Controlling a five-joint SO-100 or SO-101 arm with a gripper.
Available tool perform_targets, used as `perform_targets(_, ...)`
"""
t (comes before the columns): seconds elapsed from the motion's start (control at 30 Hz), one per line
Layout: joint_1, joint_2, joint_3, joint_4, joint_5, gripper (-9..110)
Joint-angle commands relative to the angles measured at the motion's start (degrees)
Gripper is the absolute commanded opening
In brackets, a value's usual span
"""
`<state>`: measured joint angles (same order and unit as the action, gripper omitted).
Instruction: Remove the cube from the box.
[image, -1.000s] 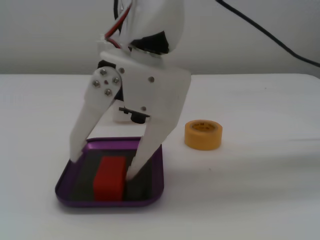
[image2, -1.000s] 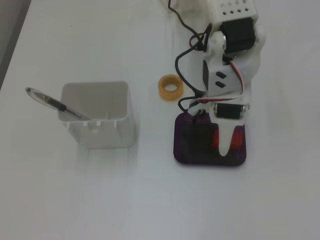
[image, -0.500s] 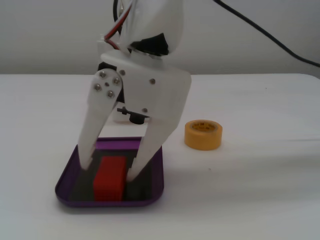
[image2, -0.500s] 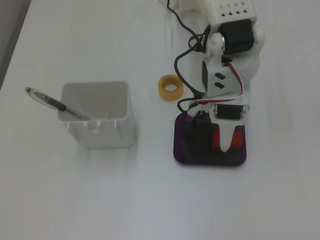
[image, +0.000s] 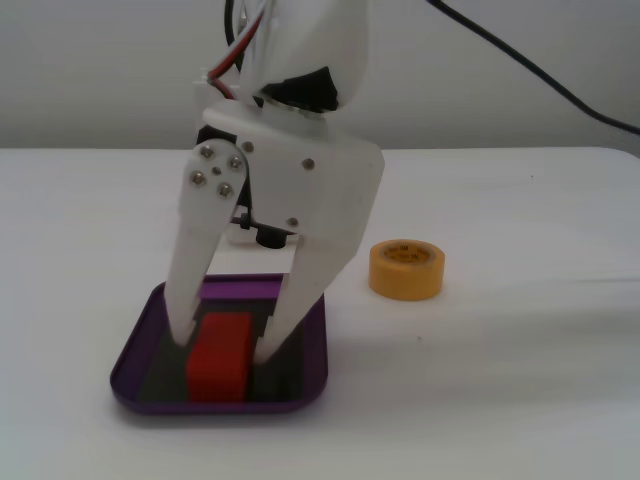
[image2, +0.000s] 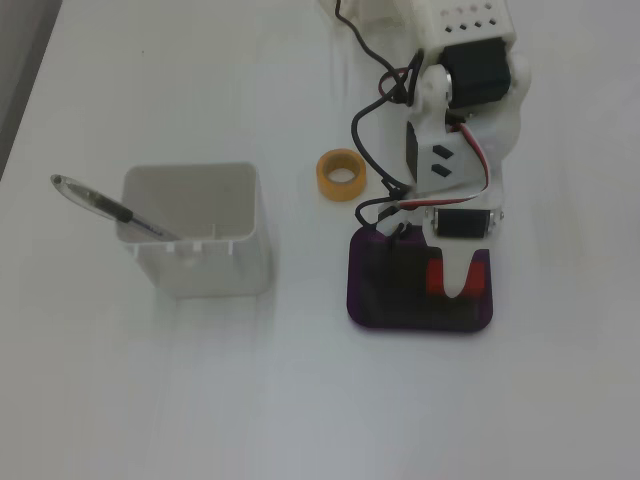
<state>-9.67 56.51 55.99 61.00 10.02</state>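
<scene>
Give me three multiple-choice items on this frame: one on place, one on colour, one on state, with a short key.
1. Where is the cube?
A. inside the box
B. on the bare table
C. inside the white container

2. What colour is the tape roll?
A. blue
B. yellow
C. green

3. How does the gripper stand relative to the cube?
A. far off, above the white container
B. lifted high over the table, holding the cube
C. down in the box, one finger on each side of the cube

Key:
1 A: in both fixed views the red block sits on the tray's dark bottom.
2 B: the roll beside the box is yellow in both fixed views.
3 C: the fingertips flank the cube, which rests on the tray bottom; whether they press on it cannot be told.
</scene>
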Motion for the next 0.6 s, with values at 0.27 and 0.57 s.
perform_targets(0.27,-0.2,0.5,-1.7,-0.1,-0.4,4)
perform_targets(0.57,-0.2,0.6,-1.8,0.2,-0.4,0)
